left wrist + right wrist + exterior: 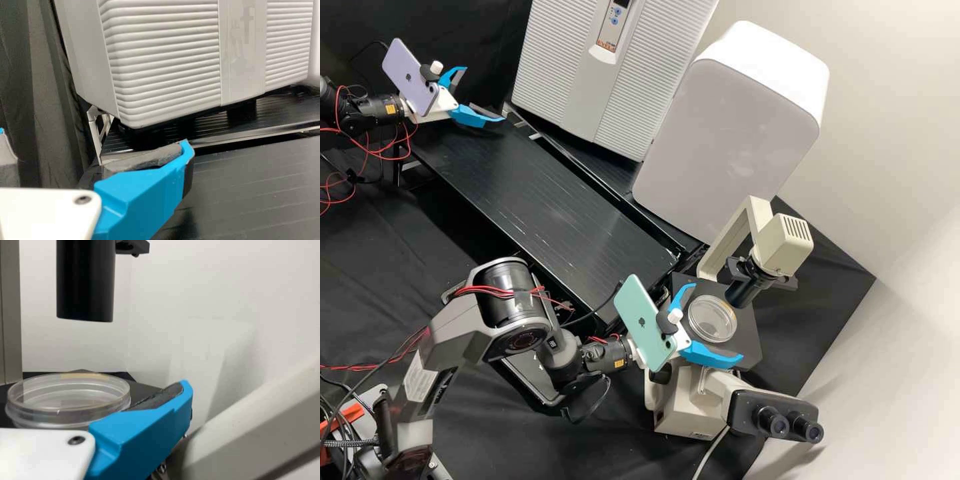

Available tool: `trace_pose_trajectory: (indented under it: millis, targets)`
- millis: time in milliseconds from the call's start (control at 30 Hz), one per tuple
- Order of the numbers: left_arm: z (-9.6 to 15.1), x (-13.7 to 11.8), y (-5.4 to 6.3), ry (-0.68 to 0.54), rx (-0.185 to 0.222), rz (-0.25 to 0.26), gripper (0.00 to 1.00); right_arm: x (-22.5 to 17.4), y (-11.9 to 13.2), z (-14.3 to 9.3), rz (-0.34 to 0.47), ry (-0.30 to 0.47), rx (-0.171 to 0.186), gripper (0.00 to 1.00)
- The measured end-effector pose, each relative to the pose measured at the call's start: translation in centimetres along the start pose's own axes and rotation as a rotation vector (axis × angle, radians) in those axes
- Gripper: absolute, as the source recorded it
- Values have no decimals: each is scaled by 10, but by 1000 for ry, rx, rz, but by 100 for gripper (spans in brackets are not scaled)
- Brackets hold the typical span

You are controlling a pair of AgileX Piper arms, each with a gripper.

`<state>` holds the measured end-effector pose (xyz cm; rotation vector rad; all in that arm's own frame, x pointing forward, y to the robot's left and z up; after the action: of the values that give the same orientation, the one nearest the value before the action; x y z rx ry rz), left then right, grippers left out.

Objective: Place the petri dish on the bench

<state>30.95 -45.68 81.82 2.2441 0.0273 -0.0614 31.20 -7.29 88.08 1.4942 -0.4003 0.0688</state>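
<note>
At one end of the black counter (pixel 540 200), beside the ribbed cabinet (pixel 550 73), holds the left hand (pixel 485 93) out towards the cabinet's foot, released, with fingers spread. At the beige microscope (pixel 683 403), holds the right hand (pixel 719 323) out beside the dark stage (pixel 747 343), likewise unclenched, grasping nothing. Has the clear petri dish (pixel 712 319) lying flat on that stage, close to those parted fingers.

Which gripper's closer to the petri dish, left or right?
Right. The right gripper is open at the petri dish on the microscope stage; the left gripper is at the black bench's opposite end.
</note>
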Motion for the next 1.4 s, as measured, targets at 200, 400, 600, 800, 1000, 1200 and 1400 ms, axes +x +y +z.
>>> trace_pose_trajectory:
  millis: [200, 400, 600, 800, 1000, 1200, 1400]
  targets:
    - [0, 0, 0, 0, 0, 0, 100, 0, 1, 1, -11, 2, -5, 100]
    - [0, 0, 0, 0, 0, 0, 100, 0, 3, -1, -25, 8, -13, 100]
    - [0, 0, 0, 0, 0, 0, 100, -1, 6, -4, -41, 27, -31, 100]
    - [0, 0, 0, 0, 0, 0, 100, 0, 11, -2, -61, 23, -51, 100]
    - [0, 0, 0, 0, 0, 0, 100, 1, 12, -1, -59, 28, -57, 100]
    - [0, 0, 0, 0, 0, 0, 100, 2, 16, 1, -64, 34, -72, 100]
    - [0, 0, 0, 0, 0, 0, 100, 3, 17, 2, -83, 45, -76, 0]
